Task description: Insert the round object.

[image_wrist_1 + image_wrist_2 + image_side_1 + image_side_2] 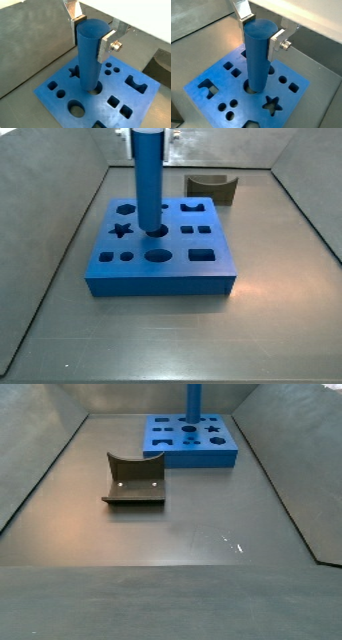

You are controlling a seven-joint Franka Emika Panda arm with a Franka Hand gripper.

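— Where is the round object [147, 178] sitting?
— It is being held upright with its lower end just above the block, slightly off a round hole, near the block's middle; in a wrist view the star hole [72, 73] is lying just beside it.
— And the gripper [93, 34]?
— It is sitting at the peg's top, one finger [107, 47] on each side.
— Anything else on the floor?
— The curved block [134, 480] is lying close to the block, nearer the camera in a side view.
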